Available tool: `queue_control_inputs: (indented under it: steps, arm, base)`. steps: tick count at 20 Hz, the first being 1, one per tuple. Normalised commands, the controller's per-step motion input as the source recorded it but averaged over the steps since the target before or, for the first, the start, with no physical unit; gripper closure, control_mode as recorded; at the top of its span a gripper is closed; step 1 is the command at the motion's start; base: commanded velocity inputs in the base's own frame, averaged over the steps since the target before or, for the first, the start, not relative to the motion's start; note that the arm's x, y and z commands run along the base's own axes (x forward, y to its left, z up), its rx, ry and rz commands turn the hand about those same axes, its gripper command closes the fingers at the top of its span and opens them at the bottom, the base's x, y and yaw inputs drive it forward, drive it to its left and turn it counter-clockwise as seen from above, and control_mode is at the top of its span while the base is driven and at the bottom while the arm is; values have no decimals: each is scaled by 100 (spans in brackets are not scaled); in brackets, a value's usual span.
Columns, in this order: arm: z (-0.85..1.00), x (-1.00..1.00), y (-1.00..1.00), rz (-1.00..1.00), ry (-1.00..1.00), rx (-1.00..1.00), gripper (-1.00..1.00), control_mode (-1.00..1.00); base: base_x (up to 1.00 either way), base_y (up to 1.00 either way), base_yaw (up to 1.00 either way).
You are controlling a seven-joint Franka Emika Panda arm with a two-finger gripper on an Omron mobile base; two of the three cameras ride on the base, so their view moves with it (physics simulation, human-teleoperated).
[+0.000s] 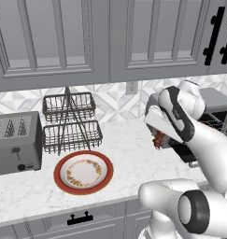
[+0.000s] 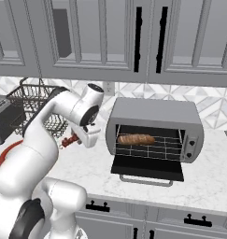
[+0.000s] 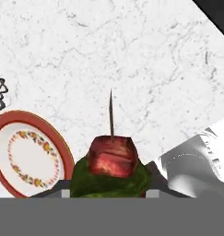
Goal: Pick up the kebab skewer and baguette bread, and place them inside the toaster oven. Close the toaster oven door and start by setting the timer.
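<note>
My gripper [image 2: 75,138] hangs above the counter, left of the toaster oven [image 2: 154,113], shut on the kebab skewer [image 3: 111,156]. The skewer's red-brown meat chunks [image 1: 157,140] stick out below the hand, and its bare tip points forward in the hand view. Inside the oven, the baguette bread [image 2: 136,139] lies on the wire rack. The toaster oven door [image 2: 147,169] is folded down flat and open, with its silver bar handle at the front. The red-rimmed plate [image 1: 59,181] sits empty on the counter to the left.
A grey four-slot toaster [image 1: 14,140] stands at the far left. Behind the plate is a two-tier wire dish rack [image 1: 70,122]. The oven's knobs [image 2: 191,145] are on its right front. Upper cabinets hang above the marble counter [image 2: 87,163].
</note>
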Motion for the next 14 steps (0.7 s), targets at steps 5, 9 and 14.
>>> queue_control_inputs:
  steps: [5, 9, 14]
  arm:
    - [0, 0, -49, -36, 0, 7, 100, -100]
    - [2, 0, -79, -33, 0, 5, 100, -100]
    - [1, 0, -89, -24, 0, 0, 100, -100]
  base:
    - [0, 0, 0]
    - [0, 0, 0]
    - [0, 0, 0]
